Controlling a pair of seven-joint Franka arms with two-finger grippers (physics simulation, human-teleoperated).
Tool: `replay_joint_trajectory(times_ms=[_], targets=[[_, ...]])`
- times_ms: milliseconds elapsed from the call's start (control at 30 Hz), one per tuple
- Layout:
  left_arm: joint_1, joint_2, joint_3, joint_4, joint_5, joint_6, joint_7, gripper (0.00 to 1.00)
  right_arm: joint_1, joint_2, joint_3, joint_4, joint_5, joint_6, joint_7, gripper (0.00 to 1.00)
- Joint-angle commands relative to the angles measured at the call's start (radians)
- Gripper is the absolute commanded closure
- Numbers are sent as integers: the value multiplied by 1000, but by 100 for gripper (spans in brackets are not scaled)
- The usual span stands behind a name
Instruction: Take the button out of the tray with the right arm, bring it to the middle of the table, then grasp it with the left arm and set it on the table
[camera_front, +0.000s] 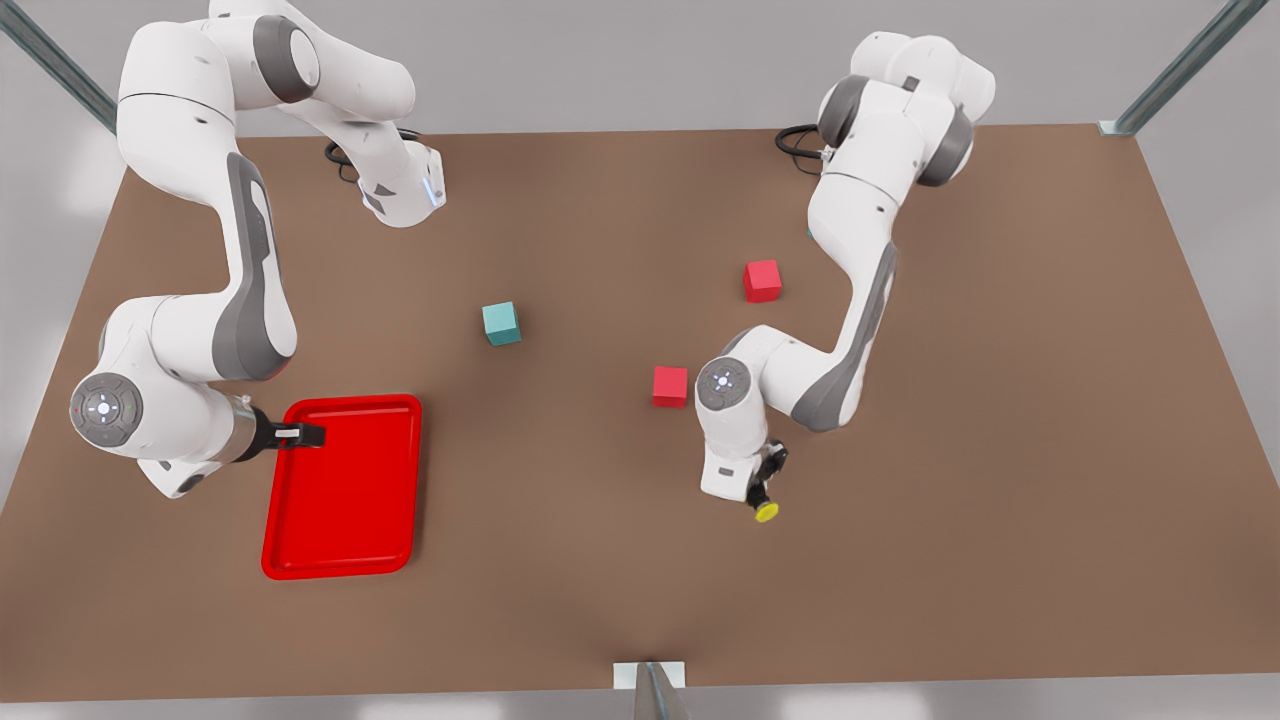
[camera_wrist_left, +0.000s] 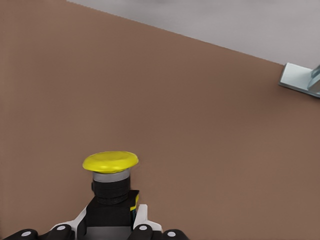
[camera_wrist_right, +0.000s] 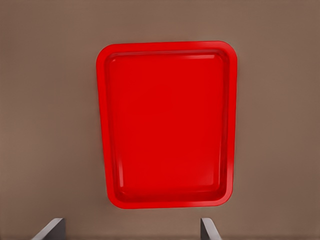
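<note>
The button, yellow cap on a dark body, is held in my left gripper, on the arm at the front view's right, low over the brown table. In the left wrist view the button sticks out of the left gripper, cap away from the wrist. I cannot tell whether it touches the table. The red tray lies at the front view's left with nothing in it. My right gripper hovers over the tray's far edge. It is open, its fingertips spread wide above the tray.
A teal cube sits near the table's middle. Two red cubes lie close to the left arm, one right beside its wrist. A metal bracket marks the near table edge, with the same bracket in the left wrist view.
</note>
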Motion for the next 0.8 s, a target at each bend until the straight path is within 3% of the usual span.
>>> replay_joint_trajectory(times_ms=[0,67,133,200,367,767], targets=[[-4,12,3,-1,218,-43,-1079,68,-1,-1,0,1,-1,1,-2,0],[-18,52,10,9,356,-161,-1164,68,0,-1,0,-1,-1,1,-2,0],[-167,121,211,9,367,-270,-1242,68,0,-1,0,-1,-1,1,-1,0],[-187,156,254,7,406,-313,-1245,68,0,0,0,-1,-3,1,-2,0],[-214,229,288,12,433,-360,-1253,68,0,0,0,-2,-3,1,0,0],[-213,344,280,18,487,-276,-1320,68,0,0,0,-4,-4,1,-2,0]])
